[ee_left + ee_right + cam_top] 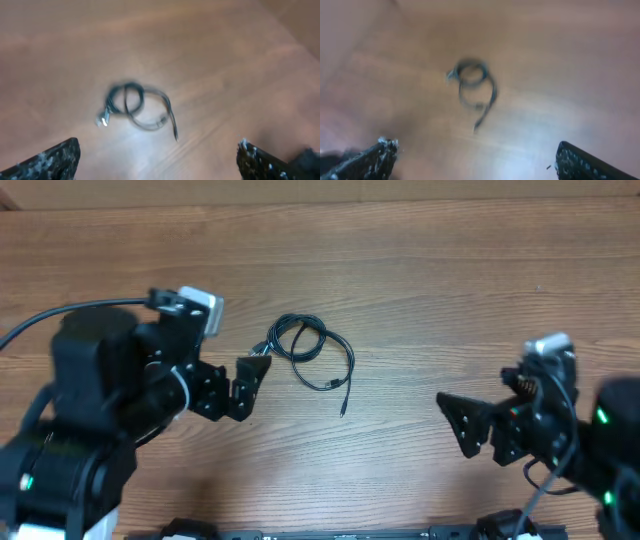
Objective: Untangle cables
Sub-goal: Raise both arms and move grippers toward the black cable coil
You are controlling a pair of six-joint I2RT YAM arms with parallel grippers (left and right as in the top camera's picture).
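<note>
The cables (308,348) lie as one small black coil on the wooden table, with a silvery plug (102,120) at its left and a loose tail ending in a black plug (343,406). My left gripper (250,387) is open just left of the coil, its upper fingertip high above the table. In the left wrist view the coil (134,104) lies ahead of the wide-apart fingers (55,161), with nothing between them. My right gripper (455,423) is open well to the right of the coil. The right wrist view shows the cables (475,87) blurred, far ahead of the gripper (476,157).
Bare wooden table (420,280) surrounds the coil on all sides. A thicker black wire (60,315) arcs from the left edge to the left arm. The arm mounts (350,533) run along the near edge.
</note>
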